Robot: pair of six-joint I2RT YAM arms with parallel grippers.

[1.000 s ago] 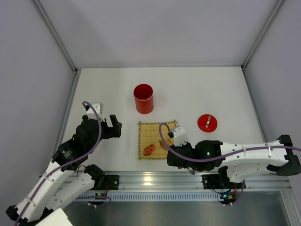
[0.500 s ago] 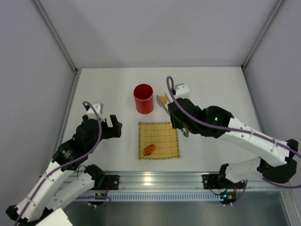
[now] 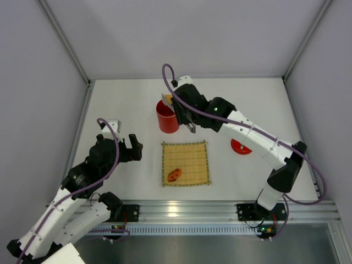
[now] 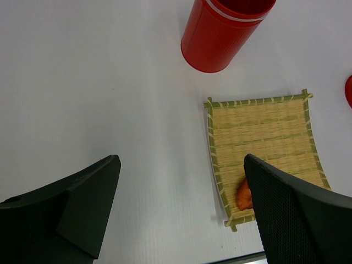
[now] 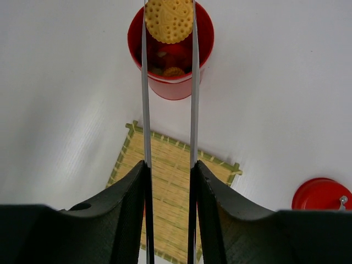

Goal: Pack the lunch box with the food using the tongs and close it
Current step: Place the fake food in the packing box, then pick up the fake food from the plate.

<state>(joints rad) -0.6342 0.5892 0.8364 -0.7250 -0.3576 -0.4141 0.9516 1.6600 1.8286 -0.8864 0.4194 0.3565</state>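
The red lunch box (image 3: 167,120) stands open behind the bamboo mat (image 3: 186,163). My right gripper (image 3: 180,113) is shut on the silver tongs (image 5: 144,110). The tongs' tips pinch a yellow round cracker (image 5: 169,19) over the lunch box (image 5: 170,85) mouth, and several food pieces (image 5: 173,70) lie inside. One red-orange slice (image 3: 175,174) lies on the mat's front left part. The red lid (image 5: 322,193) rests on the table to the right, partly behind my right arm in the top view. My left gripper (image 3: 118,144) hangs open left of the mat, holding nothing.
In the left wrist view the lunch box (image 4: 223,33) is ahead and the mat (image 4: 264,137) lies to the right, with the red-orange slice (image 4: 243,193) beside my right finger. Grey walls close the table on three sides. An aluminium rail runs along the near edge.
My right arm swung from the mat's right edge up and left to the lunch box, carrying the yellow cracker in the tongs. The left arm stayed still.
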